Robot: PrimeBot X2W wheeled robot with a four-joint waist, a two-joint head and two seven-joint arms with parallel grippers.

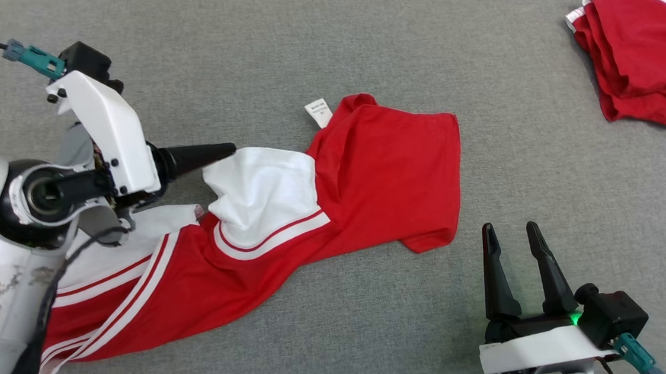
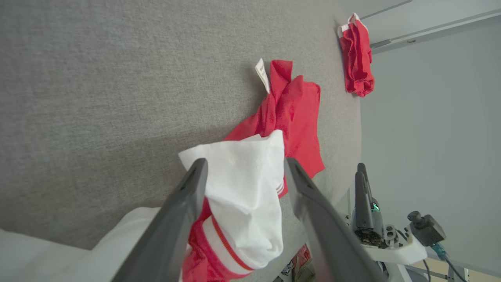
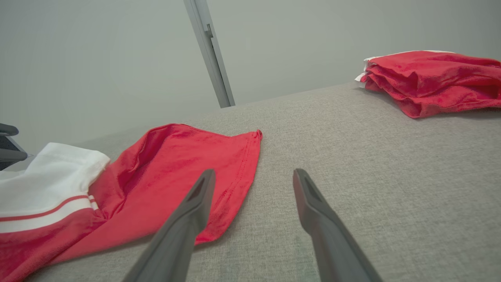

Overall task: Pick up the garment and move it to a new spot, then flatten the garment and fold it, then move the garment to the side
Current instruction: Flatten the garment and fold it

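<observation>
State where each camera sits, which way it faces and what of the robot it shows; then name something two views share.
Left wrist view: on the left wrist, facing along the open left gripper at the white panel of the garment.
Right wrist view: on the right wrist, facing low across the table past the open right gripper.
Head view: on the head, facing down at the garment; both grippers show.
Shared: all three show the folded red pile.
</observation>
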